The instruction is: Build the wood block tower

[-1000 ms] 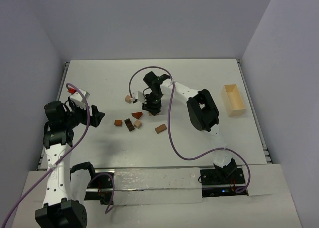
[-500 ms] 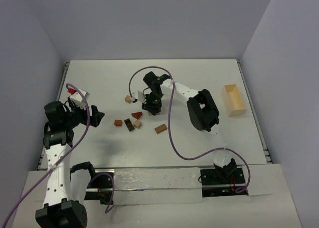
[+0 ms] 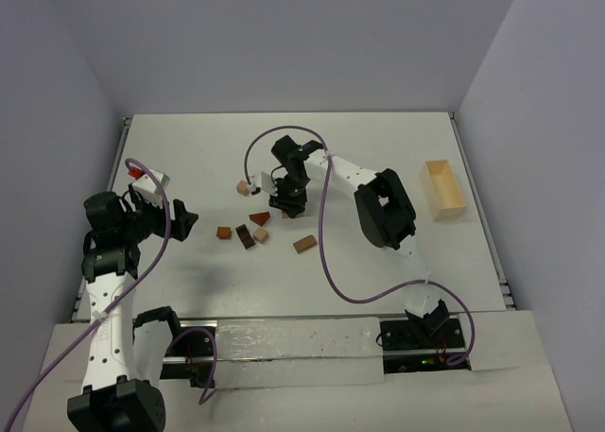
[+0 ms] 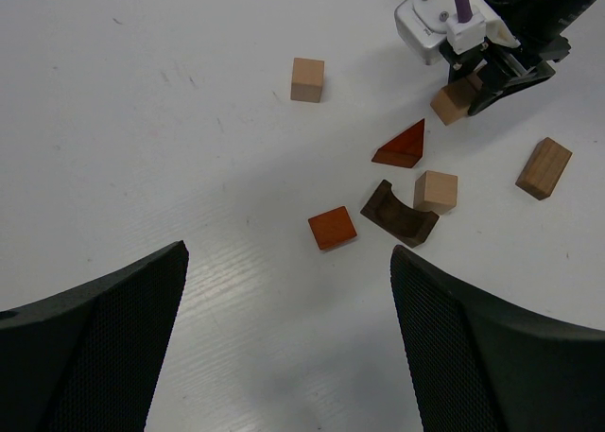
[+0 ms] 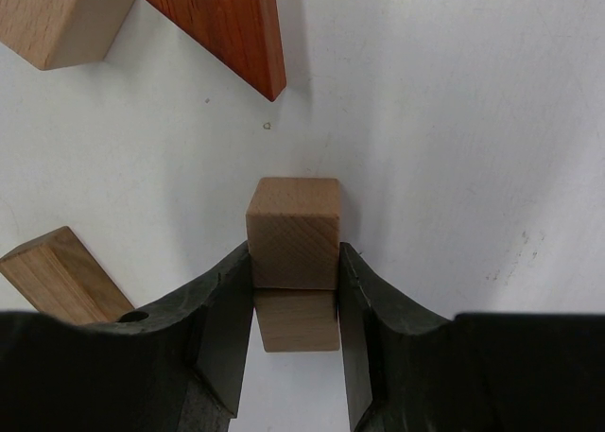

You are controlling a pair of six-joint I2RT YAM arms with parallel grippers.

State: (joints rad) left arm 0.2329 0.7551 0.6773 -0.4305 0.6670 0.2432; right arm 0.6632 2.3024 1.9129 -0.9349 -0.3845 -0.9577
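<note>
The right gripper is closed part-way on a tan cube, which is clamped between both fingers. The cube is held at the surface of the white table, near its middle. A second tan face is seen directly under the cube. Whether it belongs to a separate block cannot be told.

The other blocks are mostly spread on the table on the left-arm side of the clamped cube:
- A red-brown triangular piece lies nearest.
- A dark arched block is touched by a small tan block.
- A red-brown square block lies just beside the arched block.
- A tan bar lies apart, in front of the clamped cube.
- A far cube lies alone.

The left gripper is opened wide and nothing is held in it. It is positioned above the table's left side, well apart from the blocks.

A pale wooden box is placed near the right edge.
</note>
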